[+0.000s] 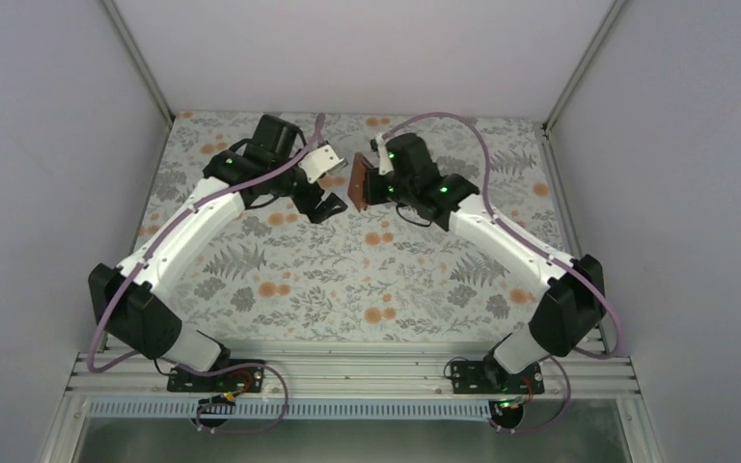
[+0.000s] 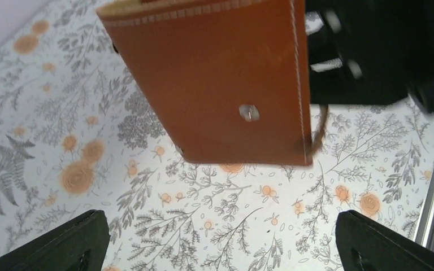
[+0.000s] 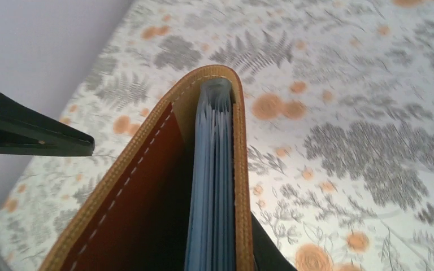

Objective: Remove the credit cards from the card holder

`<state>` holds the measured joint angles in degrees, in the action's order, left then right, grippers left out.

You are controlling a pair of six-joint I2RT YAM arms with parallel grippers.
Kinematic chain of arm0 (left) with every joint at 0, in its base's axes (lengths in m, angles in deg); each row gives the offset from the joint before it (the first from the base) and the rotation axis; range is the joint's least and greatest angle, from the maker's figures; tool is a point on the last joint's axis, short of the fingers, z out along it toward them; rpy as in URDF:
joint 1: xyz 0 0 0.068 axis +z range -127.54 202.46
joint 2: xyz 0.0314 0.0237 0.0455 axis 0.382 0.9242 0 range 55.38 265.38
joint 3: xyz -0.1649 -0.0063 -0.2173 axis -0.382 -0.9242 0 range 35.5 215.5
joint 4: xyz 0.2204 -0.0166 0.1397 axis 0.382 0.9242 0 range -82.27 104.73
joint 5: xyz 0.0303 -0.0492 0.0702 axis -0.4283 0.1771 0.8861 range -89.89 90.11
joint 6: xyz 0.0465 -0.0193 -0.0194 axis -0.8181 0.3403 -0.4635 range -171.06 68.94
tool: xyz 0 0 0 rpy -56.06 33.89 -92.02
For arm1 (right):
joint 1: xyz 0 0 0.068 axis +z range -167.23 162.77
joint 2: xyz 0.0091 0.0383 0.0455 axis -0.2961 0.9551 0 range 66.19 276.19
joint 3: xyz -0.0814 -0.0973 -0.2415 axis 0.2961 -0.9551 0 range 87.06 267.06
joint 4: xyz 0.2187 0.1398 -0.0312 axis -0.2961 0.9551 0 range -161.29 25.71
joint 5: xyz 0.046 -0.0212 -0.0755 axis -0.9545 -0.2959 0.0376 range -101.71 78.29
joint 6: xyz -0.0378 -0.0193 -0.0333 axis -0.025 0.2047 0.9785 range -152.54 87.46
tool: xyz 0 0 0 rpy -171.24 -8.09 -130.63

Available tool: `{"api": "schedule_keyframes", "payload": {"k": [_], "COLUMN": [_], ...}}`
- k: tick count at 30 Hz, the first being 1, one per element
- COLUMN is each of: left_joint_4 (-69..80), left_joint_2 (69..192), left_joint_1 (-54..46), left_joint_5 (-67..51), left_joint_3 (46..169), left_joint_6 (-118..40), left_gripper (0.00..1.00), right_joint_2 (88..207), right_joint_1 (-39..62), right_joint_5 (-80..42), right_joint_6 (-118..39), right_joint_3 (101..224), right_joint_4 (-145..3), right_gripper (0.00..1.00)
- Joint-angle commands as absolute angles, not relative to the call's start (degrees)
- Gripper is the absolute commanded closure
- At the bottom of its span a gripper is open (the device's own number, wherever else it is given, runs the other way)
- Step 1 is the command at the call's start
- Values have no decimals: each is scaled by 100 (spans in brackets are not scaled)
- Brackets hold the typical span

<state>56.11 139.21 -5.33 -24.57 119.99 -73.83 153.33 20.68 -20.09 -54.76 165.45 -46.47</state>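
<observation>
The left arm rises from its base at the near left, elbow out to the left. Its forearm slants toward the far middle of the table, and the wrist is bent so the left gripper points right. The jaws stand wide. In the left wrist view the two black fingers sit at the bottom corners, well apart, with nothing between them.

The right arm mirrors it, with its elbow out to the right, the forearm slanting up and left, and the right gripper facing left. Its jaws are closed on the holder, which is held on edge above the far middle of the table, just beside the left gripper and apart from it.

From the left wrist, the holder's brown leather outer face fills the upper frame, tilted, with the floral table behind it. Pale stitching runs along its edges, and a small metal stud sits near one lower corner.

From the right wrist the holder is seen edge-on, its fold at the top and one flap standing slightly off. Pale blue-grey pockets are packed inside. Whether the cards are in them cannot be told. One black finger presses its right side.
</observation>
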Motion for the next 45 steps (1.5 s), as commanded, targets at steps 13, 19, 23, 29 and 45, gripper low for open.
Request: {"api": "schedule_keyframes", "payload": {"k": [13,19,23,29,45], "left_joint_4": [5206,4980,5015,5194,5631], "left_joint_2": [14085,13721,13493,13346,13255], "left_joint_1": [-670,-374,-90,154,207], "left_joint_5": [-717,-93,-491,-1340,-3675], "left_joint_3": [12225,11937,11859,11821,11625], "left_joint_6": [-6655,-6750,-6872,-7025,-7534], "left_gripper": [0,1,0,1,42], "right_joint_2": [15591,15333,15193,15062,14195], "right_joint_1": [2929,2858,2740,2615,2492], "right_joint_5": [-1590,-1506,-1738,-2223,-4189], "right_joint_6": [-6130,-5952,-5789,-5485,-4056], "right_joint_3": [16963,16872,16759,16625,16046], "right_joint_4": [-4738,-4674,-4670,-4724,-5329], "right_gripper": [96,96,96,96,96]}}
